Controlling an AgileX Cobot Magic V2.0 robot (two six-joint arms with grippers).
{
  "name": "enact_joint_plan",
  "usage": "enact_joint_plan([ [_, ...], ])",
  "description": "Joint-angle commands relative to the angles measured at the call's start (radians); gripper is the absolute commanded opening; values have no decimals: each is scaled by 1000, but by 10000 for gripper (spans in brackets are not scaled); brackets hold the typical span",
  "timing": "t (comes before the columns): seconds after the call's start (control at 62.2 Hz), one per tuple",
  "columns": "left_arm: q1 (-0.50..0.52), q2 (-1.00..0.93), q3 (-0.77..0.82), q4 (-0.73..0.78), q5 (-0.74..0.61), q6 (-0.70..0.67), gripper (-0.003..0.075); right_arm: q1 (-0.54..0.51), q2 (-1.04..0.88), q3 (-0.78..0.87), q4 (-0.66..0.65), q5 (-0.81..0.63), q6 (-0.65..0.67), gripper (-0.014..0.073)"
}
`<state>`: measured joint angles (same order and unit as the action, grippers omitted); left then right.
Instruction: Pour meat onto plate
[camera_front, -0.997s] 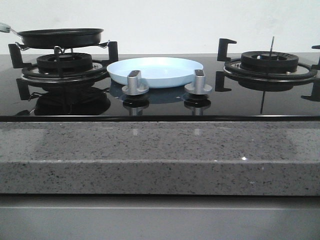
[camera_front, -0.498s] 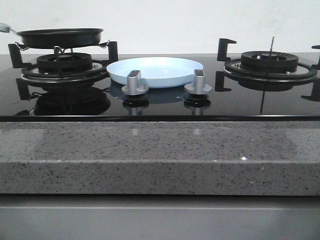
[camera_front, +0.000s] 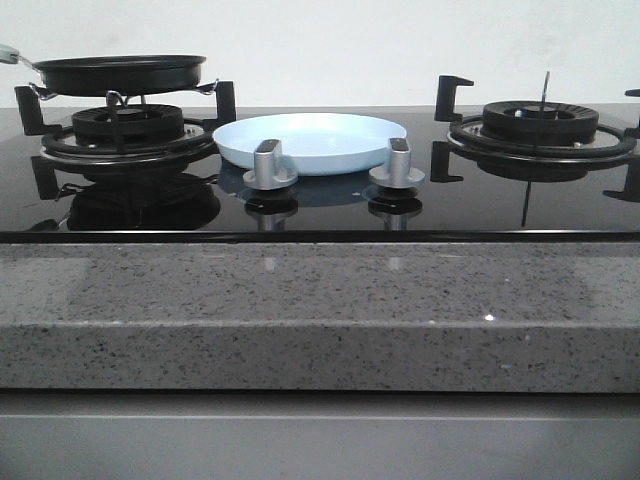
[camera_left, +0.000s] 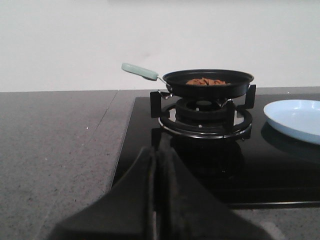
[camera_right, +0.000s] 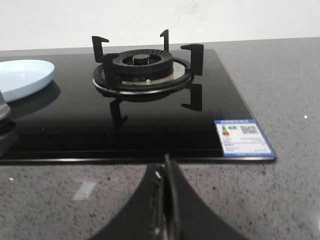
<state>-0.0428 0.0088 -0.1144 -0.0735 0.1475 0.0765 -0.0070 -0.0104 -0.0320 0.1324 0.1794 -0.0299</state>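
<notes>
Since the meat (camera_left: 205, 81) sits in the black pan (camera_left: 208, 83) on the burner at the stove's left edge, send your left claw (camera_left: 156, 160), fingers pressed together and empty, to the pale green handle (camera_left: 139, 71) first, opening before you clamp. Carry the pan level to the blue plate (camera_front: 310, 142) at the stove's middle, then tilt slowly. Both arms hang low off the front edge, the right claw (camera_right: 165, 167) likewise closed, empty.

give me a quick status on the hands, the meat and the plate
Left hand shut, empty, short of the stove. Right hand shut, empty. Meat in the pan on the left burner. Plate bare, mid-stove, nothing blocking.
</notes>
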Motion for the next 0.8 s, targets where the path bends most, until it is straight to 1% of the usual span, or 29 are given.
enact_joint_plan([
  [0.0,-7,69,-100,-11,-27,-9,-20,-6,14,-129,-11,-27,-4,-58],
  [0.129,-7,210,-211,-11,50,-9,-20,-6,106,-264,-11,33,-4,-58],
  [0.305,-7,428,-353,-11,43,-9,-20,-6,278,-418,-11,99,-4,-58],
  [0.402,-7,496,-396,-11,43,-9,-20,-6,338,-463,-11,134,-4,-58],
  [0.546,-7,510,-399,-13,22,-9,-18,-6,349,-465,-11,122,-4,-53],
  [0.595,-7,510,-399,-13,22,-9,-2,-6,349,-465,-11,122,-4,-35],
  [0.627,-7,510,-399,-13,22,-9,26,-6,349,-465,-11,122,-4,-4],
  [0.675,-7,510,-399,-13,22,-9,94,-6,349,-465,-11,122,-4,41],
  [0.691,-7,510,-399,-13,22,-9,119,-6,349,-465,-11,122,-4,69],
  [0.772,-7,510,-399,-13,22,-9,309,-6,349,-465,-11,122,-4,193],
  [0.788,-7,510,-399,-13,22,-9,371,-6,349,-465,-11,122,-4,218],
])
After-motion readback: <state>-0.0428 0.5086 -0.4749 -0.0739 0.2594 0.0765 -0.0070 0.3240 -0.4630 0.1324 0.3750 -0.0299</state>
